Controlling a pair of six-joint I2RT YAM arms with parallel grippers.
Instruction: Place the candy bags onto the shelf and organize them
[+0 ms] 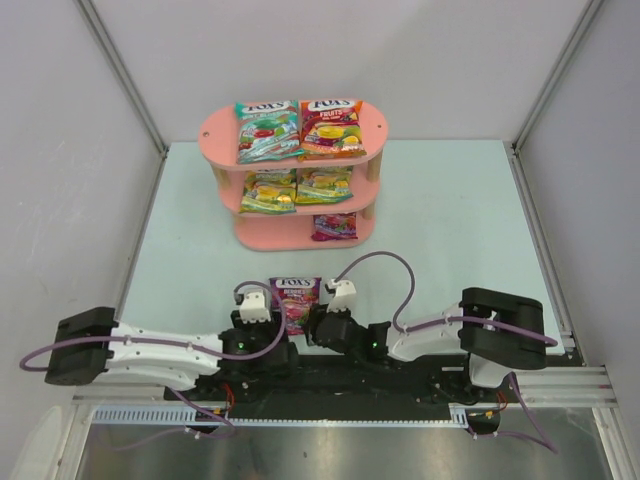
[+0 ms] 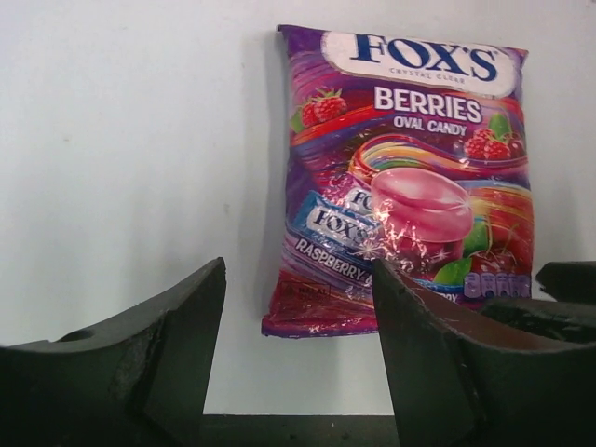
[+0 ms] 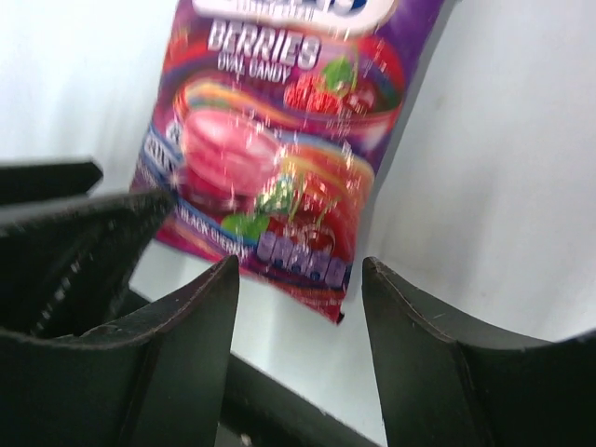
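A purple FOX'S berries bag (image 1: 294, 301) lies flat on the table just beyond both grippers; it shows in the left wrist view (image 2: 410, 177) and the right wrist view (image 3: 279, 149). My left gripper (image 1: 268, 312) is open and empty, its fingers (image 2: 158, 354) just short of the bag's near edge. My right gripper (image 1: 322, 312) is open and empty, at the bag's near right corner. The pink shelf (image 1: 292, 182) stands at the back: a teal bag (image 1: 267, 131) and a red-orange bag (image 1: 331, 127) on top, two yellow-green bags (image 1: 295, 189) in the middle, a purple bag (image 1: 334, 227) on the bottom.
White walls and metal frame posts (image 1: 120, 70) enclose the pale table (image 1: 450, 230). The arm bases sit on a black rail (image 1: 340, 385) at the near edge. The left half of the shelf's bottom board (image 1: 270, 233) is bare.
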